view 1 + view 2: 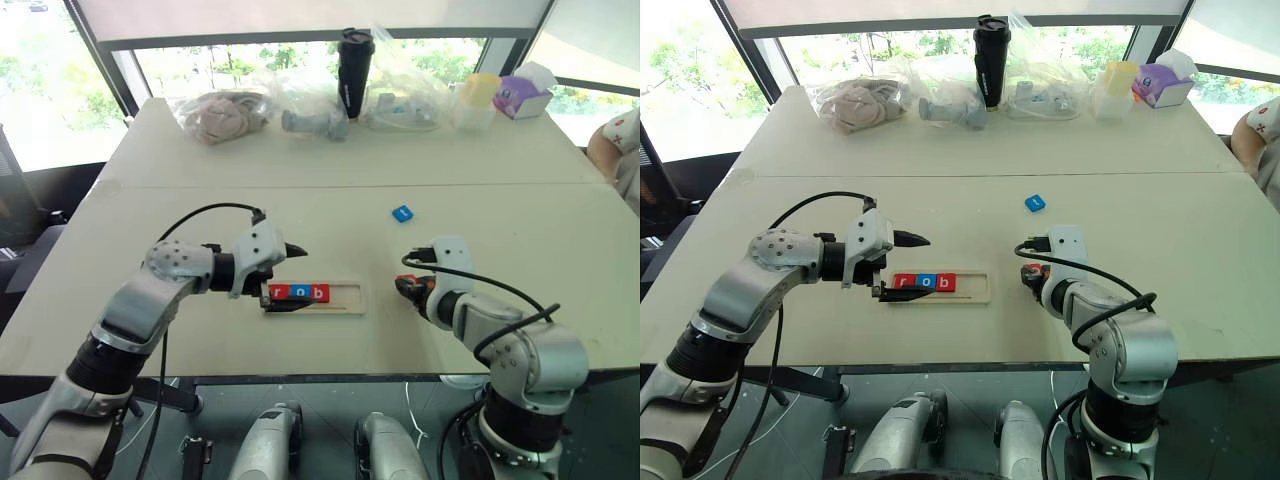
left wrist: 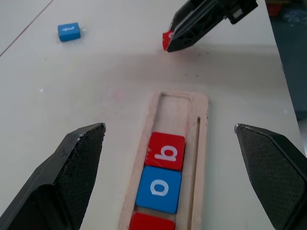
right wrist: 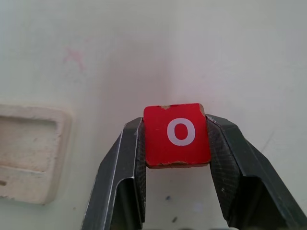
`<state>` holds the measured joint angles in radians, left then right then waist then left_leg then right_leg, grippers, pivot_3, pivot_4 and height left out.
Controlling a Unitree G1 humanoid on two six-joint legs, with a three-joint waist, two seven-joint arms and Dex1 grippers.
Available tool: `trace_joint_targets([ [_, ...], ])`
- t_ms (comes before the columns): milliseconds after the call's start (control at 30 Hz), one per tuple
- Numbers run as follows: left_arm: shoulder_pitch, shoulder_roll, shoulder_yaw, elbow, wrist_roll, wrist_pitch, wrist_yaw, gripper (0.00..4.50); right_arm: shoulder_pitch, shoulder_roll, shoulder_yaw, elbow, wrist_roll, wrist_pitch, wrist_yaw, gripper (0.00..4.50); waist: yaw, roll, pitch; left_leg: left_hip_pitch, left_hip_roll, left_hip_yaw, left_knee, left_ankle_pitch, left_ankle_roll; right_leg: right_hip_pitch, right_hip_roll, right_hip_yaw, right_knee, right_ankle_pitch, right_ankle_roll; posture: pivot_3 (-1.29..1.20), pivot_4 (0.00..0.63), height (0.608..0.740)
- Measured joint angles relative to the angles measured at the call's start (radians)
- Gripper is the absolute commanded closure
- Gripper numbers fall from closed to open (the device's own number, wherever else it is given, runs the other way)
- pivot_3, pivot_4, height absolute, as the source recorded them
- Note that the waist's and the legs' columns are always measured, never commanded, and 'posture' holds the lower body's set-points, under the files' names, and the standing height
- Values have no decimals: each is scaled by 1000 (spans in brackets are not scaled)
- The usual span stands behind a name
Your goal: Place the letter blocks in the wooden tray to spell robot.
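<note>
Nearest you, the right claw (image 3: 176, 143) is clamped on a red "o" block (image 3: 177, 134), one finger on each side edge, the white letter facing the wrist camera. In the head views this claw (image 1: 408, 290) sits low over the bench (image 1: 180, 330), just beyond the empty right end of the wooden tray (image 1: 340, 297) and apart from it.

Level with it, your left claw (image 1: 285, 277) stands with its fingers wide apart and nothing between them. One finger (image 1: 294, 250) projects above the tray's left end; the other (image 1: 285, 304) lies along the tray's near edge. Whether that lower finger touches the wood cannot be told.

The tray lies lengthwise across the bench between the two arms. Three blocks fill its left part, touching in a row: a red "r" block (image 1: 279, 292), a blue "o" block (image 2: 159, 189) and a red "b" block (image 2: 165, 151). The right part of the slot (image 2: 175, 112) is bare wood.

Farther out, a blue block (image 1: 402, 213) lies alone on the bench, well apart from the tray, its letter not readable.

At the far edge, by the window, stand plastic bags (image 1: 222, 112), a dark tumbler (image 1: 353, 72) and a purple tissue box (image 1: 524, 96).
</note>
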<state>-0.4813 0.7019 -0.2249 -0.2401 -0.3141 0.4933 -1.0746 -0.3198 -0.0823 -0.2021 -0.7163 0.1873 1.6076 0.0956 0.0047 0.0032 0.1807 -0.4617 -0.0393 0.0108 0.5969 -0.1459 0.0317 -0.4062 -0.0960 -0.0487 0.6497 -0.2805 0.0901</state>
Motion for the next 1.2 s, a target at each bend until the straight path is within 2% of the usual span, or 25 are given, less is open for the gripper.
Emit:
trace_joint_targets([
  [167, 5, 3, 0, 0, 1, -1, -18, 0, 39, 78, 6, -20, -7, 0, -45, 305, 4, 0, 0, 0, 0, 0, 0, 0, 0, -1, 0, 0, -1, 0, 0, 0, 150, 740],
  [200, 5, 3, 0, 0, 2, -1, -20, 0, 39, 78, 10, -26, -5, 0, -44, 41, 3, 0, 0, 0, 0, 0, 0, 0, 0, -2, 0, 0, -1, 0, 0, 0, 150, 740],
  [267, 5, 4, 0, 0, 3, -1, -28, 0, 28, 51, 3, -27, 17, 0, -20, 41, 3, 0, 0, 0, 0, 0, 0, 0, 0, -1, 0, 0, -1, 0, 0, 0, 150, 740],
  [400, 13, 22, 1, -2, 2, 1, -43, 0, -53, -215, -10, -24, 84, -44, 128, 41, 4, 1, 0, 0, 0, 2, 0, 0, 0, -1, -1, 0, -3, 0, 0, 0, 150, 740],
  [433, 24, 39, 3, -6, 0, 1, -52, 0, -54, -296, -30, -12, 124, -126, 217, 41, 4, 0, 0, 0, 0, 2, 0, 0, 0, 0, -1, 0, -3, 0, 0, 0, 150, 740],
  [567, 48, 76, 3, -42, -1, -14, -87, 0, -7, -500, -39, 115, 211, -465, 537, 41, 4, -1, 1, -1, 0, 2, -1, 1, 3, 3, 0, 0, -4, 0, 0, 0, 150, 740],
  [667, 52, 110, 8, -101, -6, -18, -109, 0, 46, -662, 44, 308, 183, -741, 764, 41, 5, -1, 1, 0, 0, 4, 1, 0, 5, 5, -1, 1, -5, 0, 0, 0, 150, 740],
  [733, 58, 121, 14, -122, -19, -10, -111, 0, 48, -719, 108, 420, 152, -889, 870, 41, 4, -1, 1, 0, 0, 5, 2, 0, 5, 5, -1, 2, -5, 0, 0, 0, 150, 740],
  [867, 76, 117, 50, -185, -59, 43, -72, 0, -17, -732, 235, 672, 73, -1136, 1000, 41, -2, -1, 1, 1, 2, 5, 4, 0, 5, 6, -1, 2, -4, 0, 0, 0, 150, 740],
  [1100, 125, 125, 80, -216, -69, 87, -15, 0, -128, -719, 362, 923, -4, -1349, 1154, 41, 4, -1, 1, 0, 2, 6, 4, 0, 5, 5, -1, 3, -4, 0, 1, 0, 150, 740],
  [1200, 139, 133, 89, -232, -69, 95, 3, 0, -169, -693, 382, 1001, -28, -1416, 1171, 899, 6, -2, 1, 1, 2, 7, 4, -1, 3, 5, -1, 4, -4, 0, 0, 0, 150, 740],
])
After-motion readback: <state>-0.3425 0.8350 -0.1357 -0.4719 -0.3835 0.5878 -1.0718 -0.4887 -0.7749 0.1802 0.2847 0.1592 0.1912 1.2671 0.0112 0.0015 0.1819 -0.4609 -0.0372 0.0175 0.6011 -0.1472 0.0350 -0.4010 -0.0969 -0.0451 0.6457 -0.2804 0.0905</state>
